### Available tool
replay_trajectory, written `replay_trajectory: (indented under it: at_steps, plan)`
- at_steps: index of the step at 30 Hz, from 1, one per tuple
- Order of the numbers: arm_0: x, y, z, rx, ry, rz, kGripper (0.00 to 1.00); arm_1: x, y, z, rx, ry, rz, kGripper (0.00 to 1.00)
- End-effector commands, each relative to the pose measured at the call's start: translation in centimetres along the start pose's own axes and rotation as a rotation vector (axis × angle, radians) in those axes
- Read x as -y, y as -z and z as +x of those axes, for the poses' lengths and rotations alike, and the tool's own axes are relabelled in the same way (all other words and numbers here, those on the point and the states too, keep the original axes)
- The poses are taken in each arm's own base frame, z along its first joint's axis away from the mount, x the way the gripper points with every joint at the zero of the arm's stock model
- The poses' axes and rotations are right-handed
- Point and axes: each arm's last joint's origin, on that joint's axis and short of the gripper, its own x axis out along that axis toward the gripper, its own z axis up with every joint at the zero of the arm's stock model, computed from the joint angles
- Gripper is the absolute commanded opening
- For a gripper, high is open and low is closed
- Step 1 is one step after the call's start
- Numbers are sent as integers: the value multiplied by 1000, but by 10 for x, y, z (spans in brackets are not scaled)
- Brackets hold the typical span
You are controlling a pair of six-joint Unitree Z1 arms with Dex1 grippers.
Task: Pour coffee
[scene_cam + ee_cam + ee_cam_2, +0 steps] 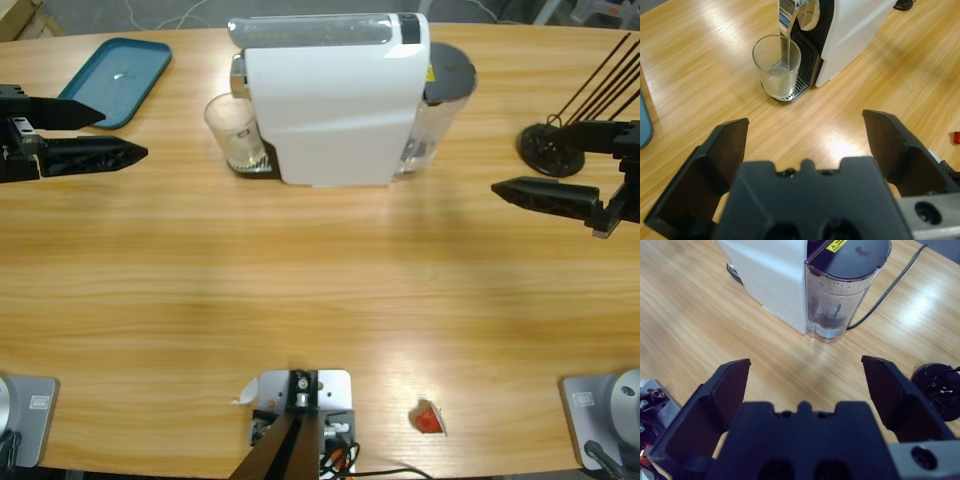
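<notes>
- Upper middle of the high view: a glass (232, 131) stands under the white coffee machine (335, 100), holding a little pale, cloudy liquid (780, 80).
- Left gripper (125, 135), at the left edge, has its jaws apart, empty.
- Right gripper (510, 160), at the right edge, is likewise spread.

teal tray (113, 80), red foil scrap (429, 418), black stand (550, 150)

The high view looks down at a slant across the counter (320, 300) from above its near edge, taking in its whole width. The left wrist view looks along the left claw (805, 145) from low over the counter, facing the spout side of the white coffee machine (850, 30) and the glass (776, 65) close ahead. The right wrist view looks along the right claw (805, 385) at the machine's opposite end, with its water tank (840, 295). All three views share the machine.
</notes>
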Motion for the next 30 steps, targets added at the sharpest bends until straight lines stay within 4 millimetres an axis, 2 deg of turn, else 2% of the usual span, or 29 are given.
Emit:
replay_trajectory:
  at_steps: [1,13,30]
  plan:
    - [1,11,-2,-26,25,-3,1000,2,12,-2,-15,24,-4,1000]
    - [5,16,-13,-38,49,52,1000,3,12,-5,-6,36,0,1000]
    - [3,19,-9,-59,45,76,1000,5,15,-3,-17,61,0,1000]
